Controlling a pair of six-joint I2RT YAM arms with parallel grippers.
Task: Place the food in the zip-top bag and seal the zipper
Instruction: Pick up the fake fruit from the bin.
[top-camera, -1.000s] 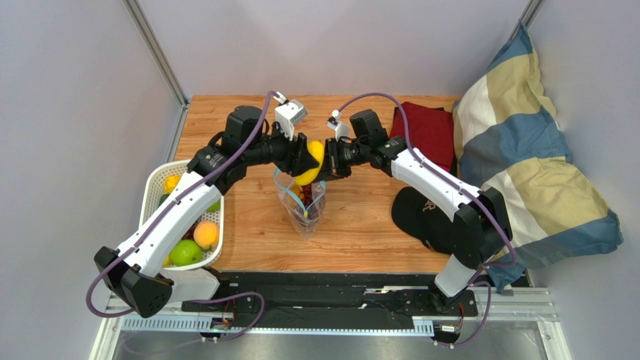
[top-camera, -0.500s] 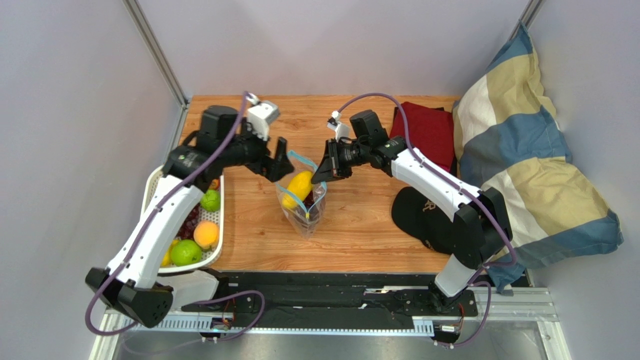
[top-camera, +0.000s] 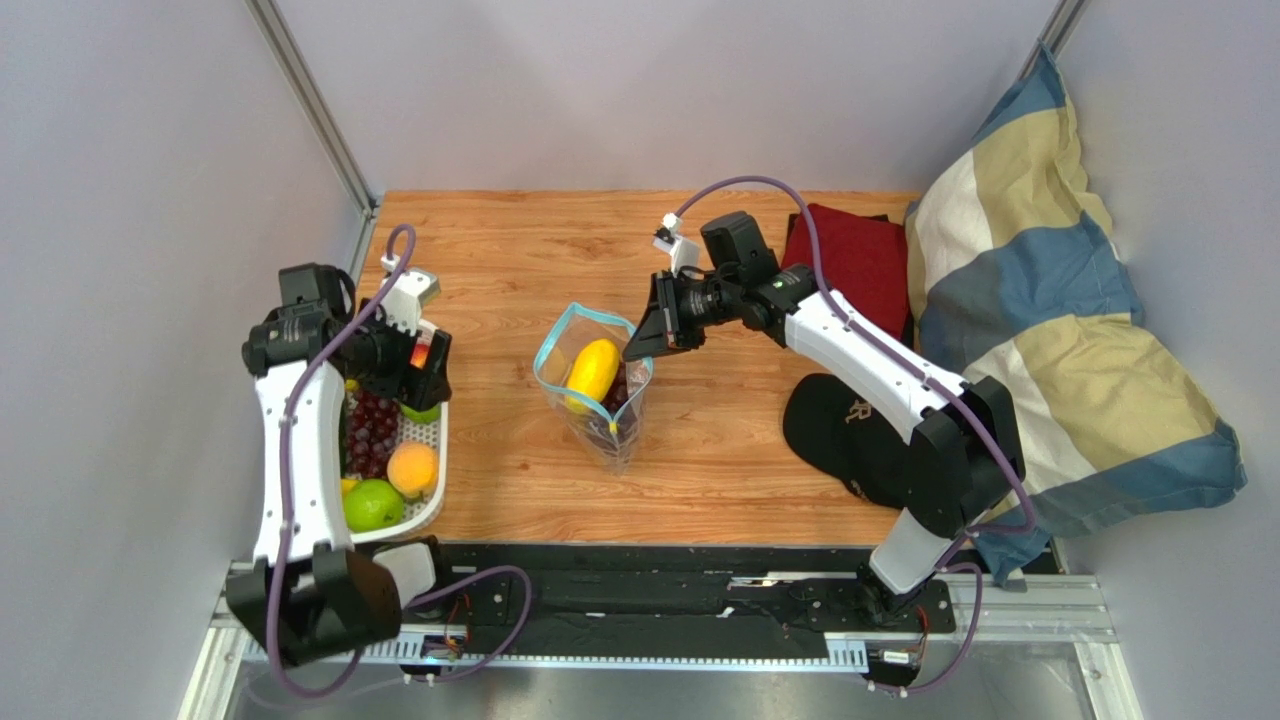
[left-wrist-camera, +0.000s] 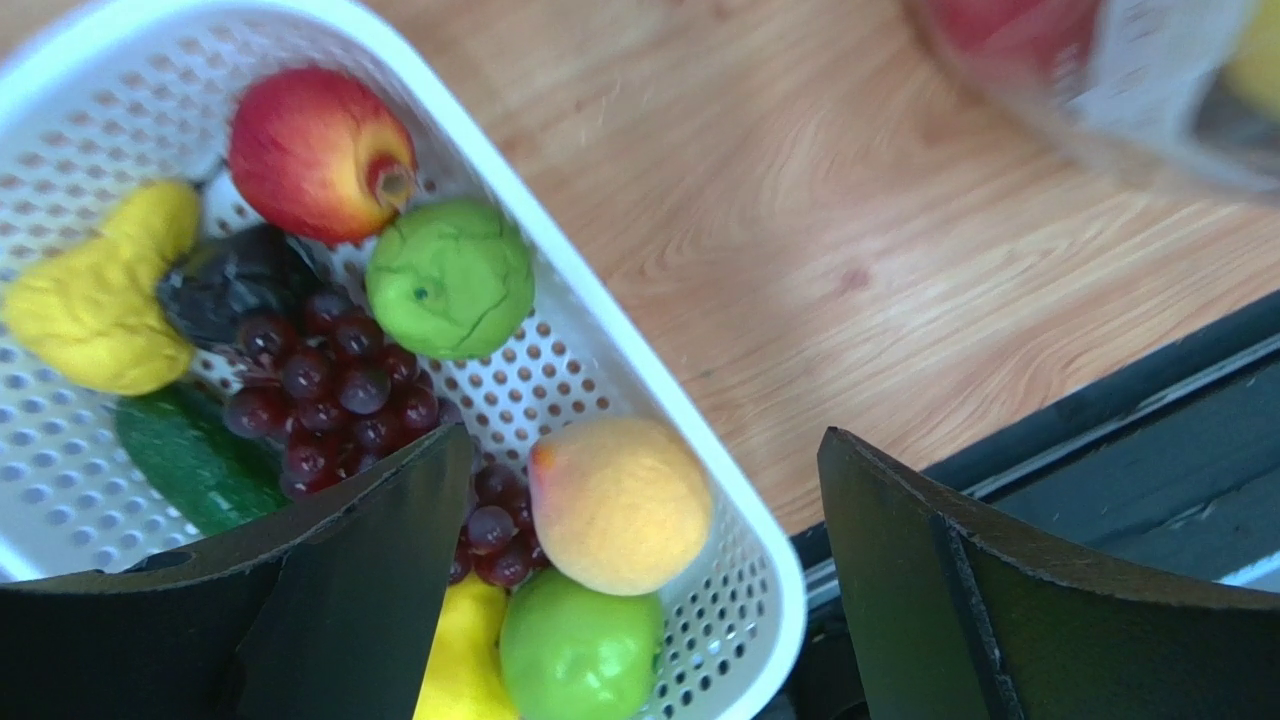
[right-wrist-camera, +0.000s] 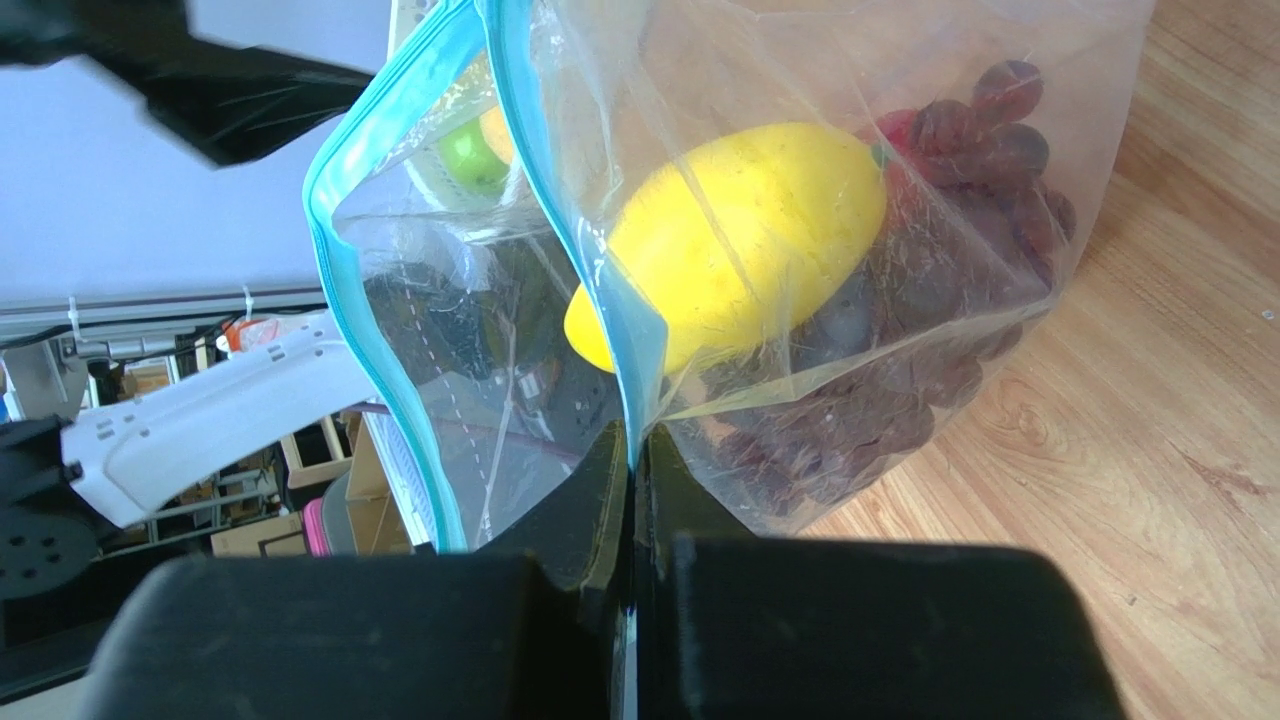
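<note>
Clear zip-top bag (top-camera: 609, 435) stands open, yellow fruit (top-camera: 591, 371) inside. Right end effector (top-camera: 643, 338) pinches its rim; left end effector (left-wrist-camera: 643, 450) hangs spread above the white basket (left-wrist-camera: 549, 383).

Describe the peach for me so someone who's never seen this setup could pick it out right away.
Look at the white basket at the left edge of the wooden table. At its near end, against the rim facing the zip-top bag, the peach sits between dark grapes and a green apple. It's the only orange, pink-blushed round fruit there.
</note>
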